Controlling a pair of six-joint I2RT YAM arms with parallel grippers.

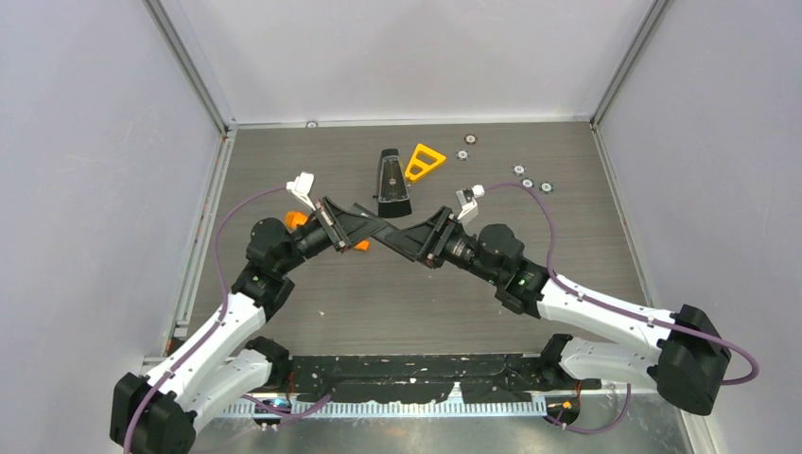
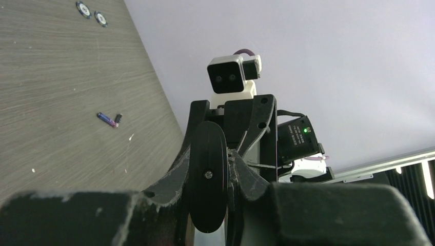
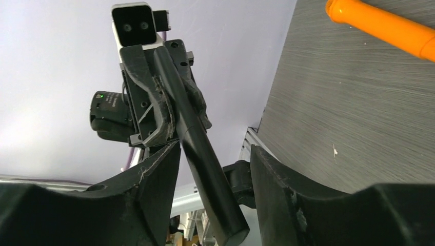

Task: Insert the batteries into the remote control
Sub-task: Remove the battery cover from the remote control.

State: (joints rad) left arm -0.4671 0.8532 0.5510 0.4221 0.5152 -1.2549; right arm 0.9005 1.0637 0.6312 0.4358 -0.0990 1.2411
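Note:
My left gripper (image 1: 357, 223) is shut on the remote control (image 1: 380, 228), a slim black bar held above the middle of the table. In the left wrist view the remote (image 2: 208, 174) shows end-on between my left gripper's (image 2: 215, 177) fingers. In the right wrist view the remote (image 3: 202, 159) slants down from the left gripper into the gap of my right gripper (image 3: 213, 189). My right gripper (image 1: 405, 237) is open, with space on both sides of the bar. One purple-blue battery (image 2: 106, 119) lies on the table beside a small dark piece (image 2: 118, 119).
A tapered black case (image 1: 390, 183) and a yellow triangle (image 1: 424, 161) lie behind the grippers. Several silver discs (image 1: 528, 183) are scattered at the back right. An orange cylinder (image 3: 379, 25) lies under the left gripper. Grey walls surround the table.

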